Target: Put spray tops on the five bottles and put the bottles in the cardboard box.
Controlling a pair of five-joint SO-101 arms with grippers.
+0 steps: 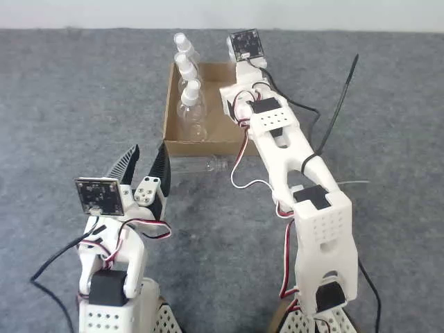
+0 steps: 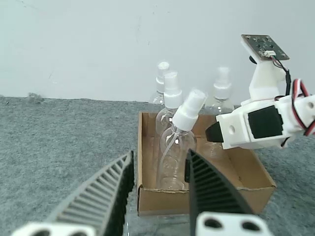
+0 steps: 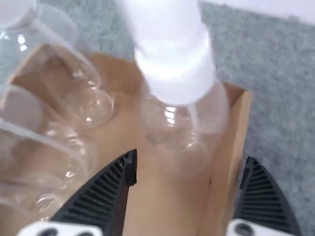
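The cardboard box stands at the table's far middle. Several clear bottles with white spray tops stand inside it, three in a row along one wall. In the left wrist view a tilted-top bottle is nearest, and another bottle stands by the right arm. My right gripper is open over the box, its fingers on either side of a capped bottle. An uncapped clear bottle lies on the carpet just in front of the box. My left gripper hangs open and empty beside it.
Grey carpet covers the table. The right arm stretches across the box's right side. Cables trail to the right of it. A white wall rises behind the box.
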